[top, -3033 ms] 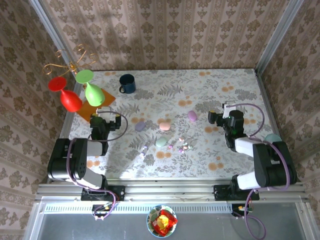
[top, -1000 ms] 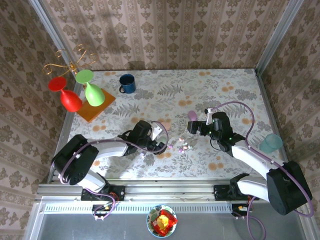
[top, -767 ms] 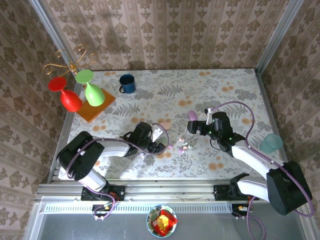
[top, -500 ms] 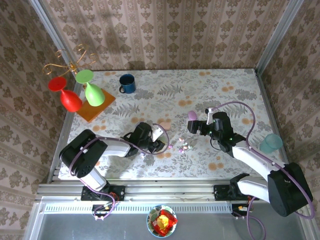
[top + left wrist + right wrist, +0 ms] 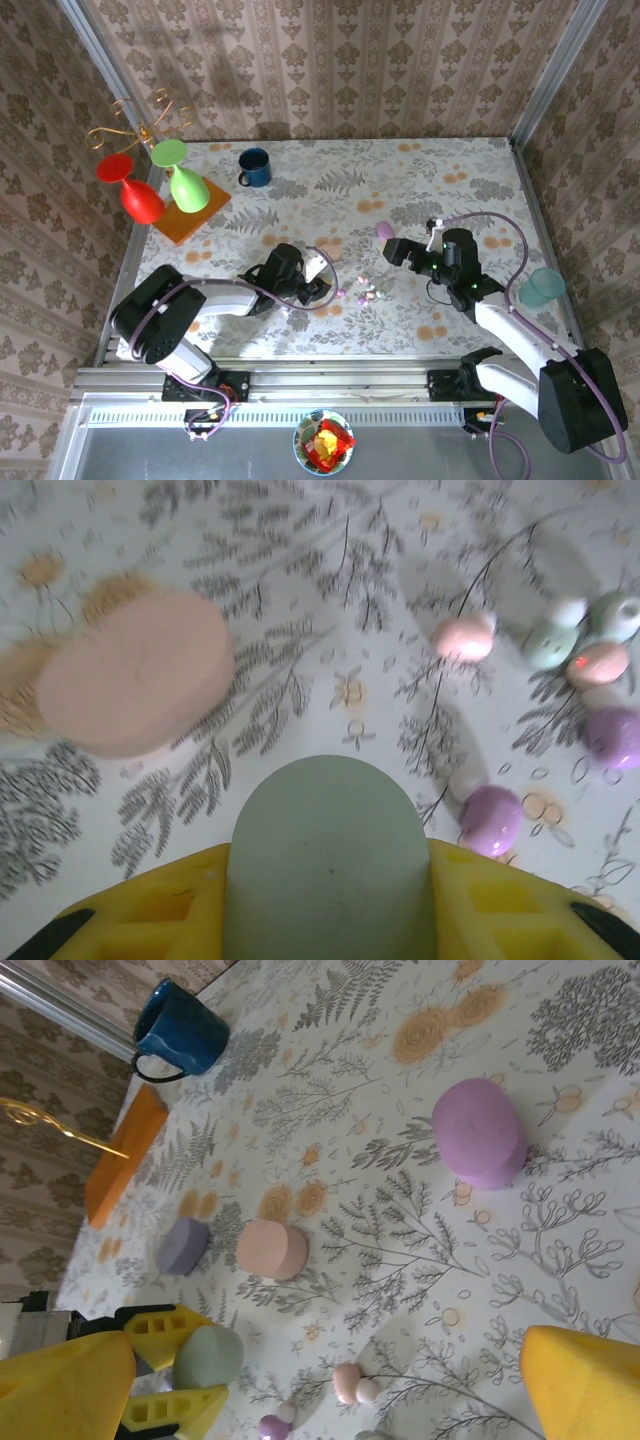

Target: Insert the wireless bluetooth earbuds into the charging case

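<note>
A pale green egg-shaped charging case [image 5: 330, 860] sits between the yellow fingers of my left gripper [image 5: 330, 900], which is shut on it low over the table. Seen from above, that gripper [image 5: 318, 289] is left of the earbuds [image 5: 366, 292]. The earbuds lie loose on the cloth: a pink one [image 5: 463, 637], purple ones [image 5: 490, 820] and several pastel ones [image 5: 597, 663]. My right gripper [image 5: 330, 1390] hangs open above the table, right of the earbuds [image 5: 347, 1380], with nothing between its fingers. Its view also shows the green case [image 5: 207, 1357].
A pink case [image 5: 271, 1249], a lavender case [image 5: 183, 1245] and a purple case [image 5: 478, 1145] lie behind the earbuds. A blue mug [image 5: 253, 167] stands at the back. An orange board [image 5: 190, 215] with red and green glasses is at the left. A teal cup [image 5: 545, 287] sits at the right edge.
My left gripper has closed on the green case. The right arm has moved a little to the left, still open.
</note>
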`<action>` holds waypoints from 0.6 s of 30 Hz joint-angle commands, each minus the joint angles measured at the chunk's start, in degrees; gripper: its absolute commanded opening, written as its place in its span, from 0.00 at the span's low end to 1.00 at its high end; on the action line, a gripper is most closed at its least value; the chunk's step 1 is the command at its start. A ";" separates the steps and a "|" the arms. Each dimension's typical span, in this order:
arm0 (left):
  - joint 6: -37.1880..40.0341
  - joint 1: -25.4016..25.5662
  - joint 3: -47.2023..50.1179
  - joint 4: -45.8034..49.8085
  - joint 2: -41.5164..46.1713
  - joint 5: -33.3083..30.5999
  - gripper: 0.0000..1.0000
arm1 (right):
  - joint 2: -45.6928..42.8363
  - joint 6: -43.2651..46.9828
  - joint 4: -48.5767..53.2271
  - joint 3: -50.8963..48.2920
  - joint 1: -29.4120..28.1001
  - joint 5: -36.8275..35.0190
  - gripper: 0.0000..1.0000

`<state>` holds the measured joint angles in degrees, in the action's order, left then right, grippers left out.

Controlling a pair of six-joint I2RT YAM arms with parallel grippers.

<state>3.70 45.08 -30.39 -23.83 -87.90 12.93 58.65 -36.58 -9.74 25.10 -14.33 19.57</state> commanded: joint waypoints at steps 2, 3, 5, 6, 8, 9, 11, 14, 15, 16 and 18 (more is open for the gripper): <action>3.65 0.39 -1.90 -0.25 3.98 2.55 0.29 | -1.09 -4.88 -0.02 0.13 0.17 8.39 0.97; 4.73 0.40 -2.25 -0.25 4.62 3.16 0.29 | -0.71 -5.67 0.22 0.29 0.11 9.64 0.94; 6.48 0.36 -2.67 -0.63 5.59 4.84 0.29 | 0.70 -7.75 -0.16 0.84 0.02 12.45 0.88; 7.06 0.36 -2.74 -1.28 6.04 5.72 0.29 | 1.95 -8.80 -0.71 1.29 0.01 14.76 0.85; 7.83 0.43 -2.90 -3.01 6.53 7.77 0.30 | 4.03 -10.52 -2.50 1.93 -0.60 18.54 0.82; 8.18 0.38 -2.92 -3.74 6.61 8.98 0.30 | 4.96 -11.11 -3.35 2.20 -1.05 19.97 0.82; 8.64 0.38 -3.25 -4.72 6.54 10.93 0.30 | 6.08 -12.25 -5.24 2.65 -2.33 21.62 0.80; 8.31 0.45 -3.54 -6.72 5.84 12.69 0.30 | 7.79 -13.10 -7.02 3.41 -4.15 22.56 0.79; 8.12 0.52 -3.41 -7.91 5.58 13.80 0.30 | 8.53 -12.87 -6.96 3.99 -4.90 22.82 0.78; 7.94 0.52 -3.06 -9.17 5.33 14.96 0.30 | 9.77 -12.82 -7.37 4.47 -5.46 23.55 0.77; 7.92 0.71 -2.66 -11.47 4.99 16.02 0.30 | 12.25 -13.23 -8.56 5.38 -6.48 25.31 0.75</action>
<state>10.37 45.25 -32.34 -29.87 -82.54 24.27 68.27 -48.31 -15.00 28.03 -19.55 40.14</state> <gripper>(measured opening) 0.406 0.754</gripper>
